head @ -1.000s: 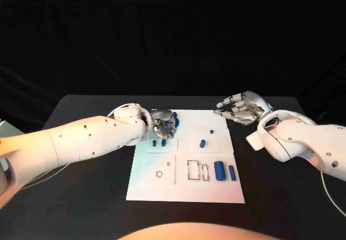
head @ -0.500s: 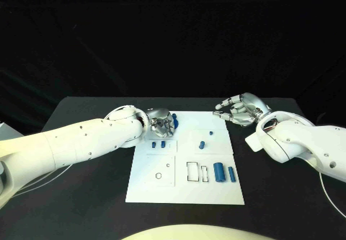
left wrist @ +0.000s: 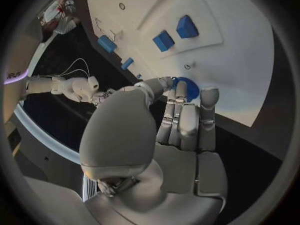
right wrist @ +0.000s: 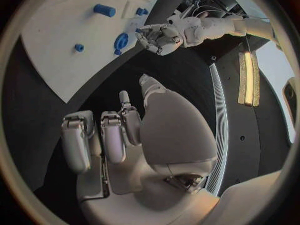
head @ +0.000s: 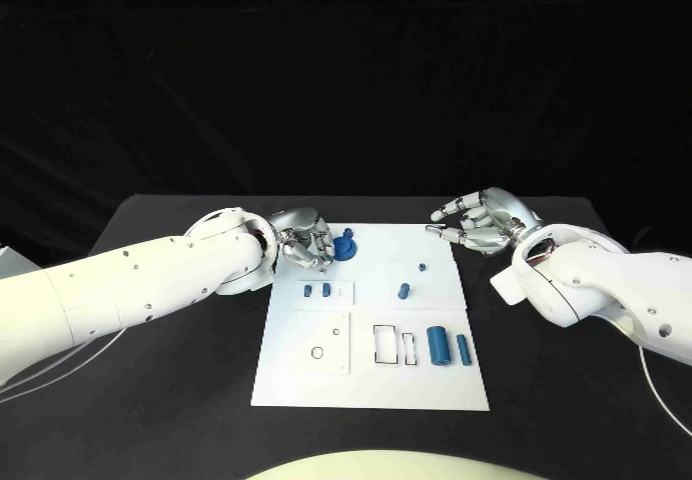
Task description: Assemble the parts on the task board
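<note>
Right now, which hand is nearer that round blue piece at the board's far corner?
Left. The left hand is right beside the round blue piece; the right hand hovers off the task board.

The task board (head: 372, 375) is a smooth matt white plate on the matt black table (head: 173, 380), its blue parts (head: 437, 345) look like smooth plastic, and both hands (head: 306, 248) (head: 483, 222) show glossy silver metal beyond glossy white arm shells.

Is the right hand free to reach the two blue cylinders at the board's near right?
Probably yes: the right hand hangs open off the board's far right corner, and nothing covers the cylinders.
</note>
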Robot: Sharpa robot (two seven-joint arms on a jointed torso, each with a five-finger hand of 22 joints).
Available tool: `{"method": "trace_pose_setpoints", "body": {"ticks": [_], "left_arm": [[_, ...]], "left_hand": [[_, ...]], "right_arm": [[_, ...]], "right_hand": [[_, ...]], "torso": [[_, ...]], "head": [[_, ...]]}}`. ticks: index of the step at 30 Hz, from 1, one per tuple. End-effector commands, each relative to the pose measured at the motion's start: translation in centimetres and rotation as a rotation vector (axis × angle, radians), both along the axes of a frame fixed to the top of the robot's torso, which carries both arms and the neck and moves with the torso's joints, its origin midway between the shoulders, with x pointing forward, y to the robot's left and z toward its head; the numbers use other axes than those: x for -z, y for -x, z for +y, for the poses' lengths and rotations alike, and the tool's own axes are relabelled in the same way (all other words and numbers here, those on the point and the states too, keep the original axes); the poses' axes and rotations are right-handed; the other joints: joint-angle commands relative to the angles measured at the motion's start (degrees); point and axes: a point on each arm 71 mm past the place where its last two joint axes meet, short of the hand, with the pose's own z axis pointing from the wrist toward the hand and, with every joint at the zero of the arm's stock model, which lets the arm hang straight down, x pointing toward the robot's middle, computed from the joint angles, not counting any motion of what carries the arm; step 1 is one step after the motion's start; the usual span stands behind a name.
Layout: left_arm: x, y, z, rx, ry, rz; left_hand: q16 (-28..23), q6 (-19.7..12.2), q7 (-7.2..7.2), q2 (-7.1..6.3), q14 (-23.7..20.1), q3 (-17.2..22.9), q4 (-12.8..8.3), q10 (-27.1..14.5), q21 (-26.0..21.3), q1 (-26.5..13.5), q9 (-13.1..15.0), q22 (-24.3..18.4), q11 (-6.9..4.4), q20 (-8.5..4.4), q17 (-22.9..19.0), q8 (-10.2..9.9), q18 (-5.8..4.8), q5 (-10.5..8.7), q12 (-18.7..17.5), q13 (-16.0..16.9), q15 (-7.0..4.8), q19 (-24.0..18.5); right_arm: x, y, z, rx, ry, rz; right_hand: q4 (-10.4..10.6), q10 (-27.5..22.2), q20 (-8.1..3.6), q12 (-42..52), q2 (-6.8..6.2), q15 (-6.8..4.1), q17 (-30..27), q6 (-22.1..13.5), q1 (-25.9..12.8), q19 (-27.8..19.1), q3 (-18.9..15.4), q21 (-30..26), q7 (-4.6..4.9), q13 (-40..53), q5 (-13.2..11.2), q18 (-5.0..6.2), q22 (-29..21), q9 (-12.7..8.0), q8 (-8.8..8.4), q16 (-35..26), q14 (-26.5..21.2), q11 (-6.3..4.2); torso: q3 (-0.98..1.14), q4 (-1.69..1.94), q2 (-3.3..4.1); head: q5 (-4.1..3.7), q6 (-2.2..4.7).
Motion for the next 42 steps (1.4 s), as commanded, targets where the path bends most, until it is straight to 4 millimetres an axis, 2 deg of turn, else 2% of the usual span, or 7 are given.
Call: {"method": "trace_pose_setpoints", "body": {"ticks": [1,5,11,16,20,27,42], "left_arm": [[0.0,0.1,0.0,0.001,0.014,0.022],[0.1,0.1,0.3,0.003,-0.003,0.023],[0.3,0.1,0.4,0.008,-0.023,0.026],[0.6,0.2,0.4,0.013,-0.044,0.038],[0.9,0.2,0.4,0.014,-0.054,0.044],[1.2,0.2,0.5,0.015,-0.063,0.055],[1.4,0.3,0.4,0.021,-0.072,0.067]], "left_hand": [[-0.03,0.36,-0.03,-0.07,0.23,-0.17,-0.28,0.44,0.34,-0.61,1.53,-0.03,-0.03,-0.02,-0.35,-0.49,-0.94,0.04,-0.54,-0.04,0.12,0.26],[-0.05,0.36,-0.02,-0.28,0.23,-0.33,-0.17,0.54,0.31,-1.08,1.58,-0.04,0.00,0.01,-0.29,-0.74,-0.94,0.02,-0.93,-0.02,0.17,0.21],[-0.03,0.39,-0.05,-0.31,0.28,-0.34,-0.21,0.59,0.37,-1.09,1.59,0.09,-0.02,0.02,-0.17,-0.77,-0.97,0.02,-0.98,-0.01,0.16,0.30],[0.00,0.42,-0.08,-0.39,0.33,-0.38,-0.26,0.65,0.37,-1.12,1.61,0.11,-0.04,0.03,-0.01,-0.82,-0.97,0.01,-1.07,0.00,0.16,0.30],[-0.05,0.41,-0.10,-0.43,0.25,-0.38,-0.31,0.66,0.27,-1.12,1.62,-0.09,-0.05,0.03,-0.23,-0.86,-0.92,0.00,-1.12,0.01,0.15,0.15],[-0.07,0.39,-0.12,-0.45,0.21,-0.36,-0.37,0.67,0.20,-1.09,1.63,-0.21,-0.06,0.03,-0.29,-0.94,-0.90,0.00,-1.22,0.02,0.14,0.06],[-0.16,0.42,-0.14,-0.47,0.06,-0.29,-0.60,0.75,0.16,-0.95,1.67,-0.26,-0.09,0.03,-0.60,-1.10,-0.88,0.01,-1.44,0.06,0.11,-0.03]], "right_arm": [[0.1,0.1,0.1,-0.017,0.006,0.001],[0.1,0.1,0.1,-0.016,0.006,0.000],[0.1,0.1,0.0,-0.014,0.007,0.002],[0.1,0.1,0.0,-0.013,0.007,0.002],[0.2,0.1,0.0,-0.011,0.007,0.001],[0.2,0.1,0.0,-0.011,0.007,0.001],[0.1,0.1,0.0,-0.012,0.007,0.001]], "right_hand": [[-0.08,-0.06,-0.03,-0.10,0.22,-0.05,12.48,0.36,0.43,6.00,0.12,0.25,-0.23,5.75,0.32,-0.39,15.08,-0.01,0.37,-0.39,5.37,-0.16],[-0.07,-0.16,-0.04,-0.20,0.16,-0.06,12.35,0.35,0.47,6.00,0.17,0.25,-0.23,5.65,0.54,-0.39,15.08,-0.03,0.38,-0.44,5.34,-0.16],[-0.07,-0.16,-0.04,-0.20,0.16,-0.06,12.35,0.35,0.47,6.00,0.17,0.25,-0.23,5.65,0.54,-0.39,15.08,-0.03,0.38,-0.44,5.34,-0.16],[-0.07,-0.16,-0.04,-0.20,0.16,-0.06,12.35,0.35,0.47,6.00,0.17,0.25,-0.23,5.65,0.54,-0.39,15.08,-0.03,0.38,-0.44,5.34,-0.16],[-0.04,-0.20,-0.05,-0.25,0.13,-0.06,12.24,0.33,0.46,6.00,0.17,0.25,-0.23,5.61,0.58,-0.39,15.08,-0.05,0.37,-0.48,5.31,-0.16],[-0.04,-0.20,-0.05,-0.25,0.13,-0.06,12.24,0.33,0.46,6.00,0.17,0.25,-0.23,5.61,0.58,-0.39,15.08,-0.05,0.37,-0.48,5.31,-0.16],[-0.02,-0.15,-0.06,-0.19,0.11,-0.06,12.28,0.32,0.44,6.00,0.18,0.25,-0.22,5.65,0.53,-0.39,15.08,-0.05,0.38,-0.47,5.32,-0.15]], "torso": [[0.00,0.22,-0.09],[-0.09,0.29,-0.13],[0.04,0.10,-0.08],[-0.01,0.09,-0.07],[0.01,0.18,-0.04],[0.00,0.08,-0.04],[0.02,0.12,-0.06]], "head": [[-0.01,-0.16],[0.04,-0.10],[0.35,-0.15],[0.35,-0.16],[0.35,-0.17],[0.46,-0.22],[0.43,-0.27]]}}
